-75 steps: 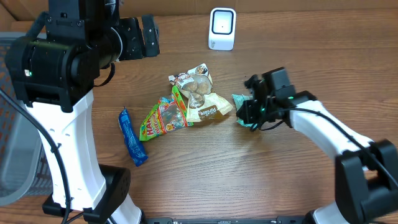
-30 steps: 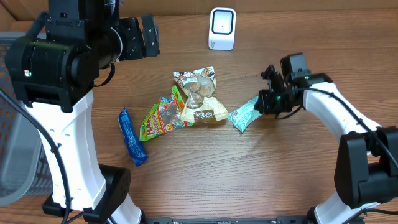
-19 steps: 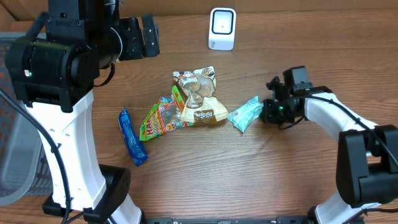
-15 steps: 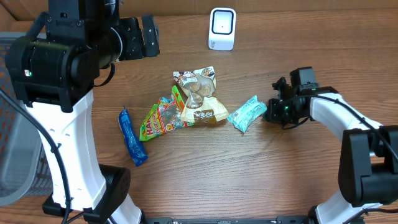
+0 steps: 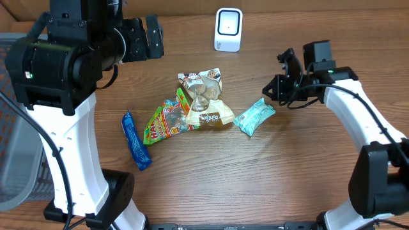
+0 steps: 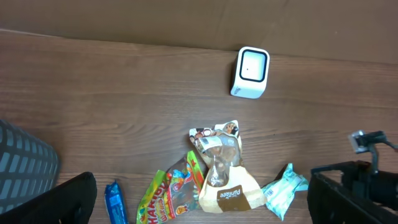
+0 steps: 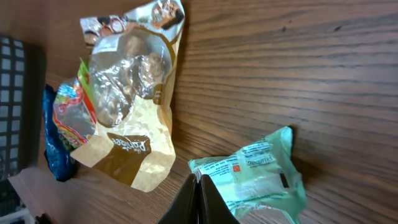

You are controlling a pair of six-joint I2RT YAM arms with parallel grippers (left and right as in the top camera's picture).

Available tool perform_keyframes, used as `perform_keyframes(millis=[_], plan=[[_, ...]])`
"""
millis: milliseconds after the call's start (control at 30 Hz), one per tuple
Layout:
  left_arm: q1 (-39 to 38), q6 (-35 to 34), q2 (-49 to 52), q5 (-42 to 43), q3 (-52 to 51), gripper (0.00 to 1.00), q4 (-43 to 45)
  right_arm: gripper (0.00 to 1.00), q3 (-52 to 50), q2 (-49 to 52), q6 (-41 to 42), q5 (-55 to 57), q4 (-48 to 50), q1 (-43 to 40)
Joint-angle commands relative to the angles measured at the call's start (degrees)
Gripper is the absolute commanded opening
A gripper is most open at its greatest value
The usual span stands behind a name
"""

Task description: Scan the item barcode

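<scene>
Lying flat on the table (image 5: 255, 185) right of the snack pile (image 5: 203, 102), the teal packet (image 5: 254, 117) sits clear for picking; the scanner (image 5: 228, 29) waits far. The right gripper (image 5: 270, 89) hovers near it, pinched together, apparently on nothing. The left gripper (image 5: 148, 37) hangs wide, far left.

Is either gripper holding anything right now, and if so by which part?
Apparently nothing. The left gripper is open and empty; the right gripper is shut, its tips beside a corner of the teal packet, which lies on the table.
</scene>
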Motion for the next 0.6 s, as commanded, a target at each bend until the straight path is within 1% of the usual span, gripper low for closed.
perform_keyframes(millis=[0, 167, 267, 567], plan=[[-0.1, -0.1, -0.1, -0.3, 0.1, 1.00, -0.1, 0.04, -1.6, 4.3, -0.4, -0.7, 0.3, 0.3], [-0.1, -0.1, -0.1, -0.3, 0.1, 1.00, -0.1, 0.04, -3.5, 10.1, -1.5, -0.4, 0.1, 0.2], [-0.1, -0.1, -0.1, -0.3, 0.1, 1.00, -0.1, 0.04, -4.6, 12.7, -1.5, 1.6, -0.5, 0.0], [-0.1, -0.1, -0.1, -0.3, 0.1, 1.00, -0.1, 0.05, -3.5, 14.0, -1.5, 6.6, -2.3, -0.6]])
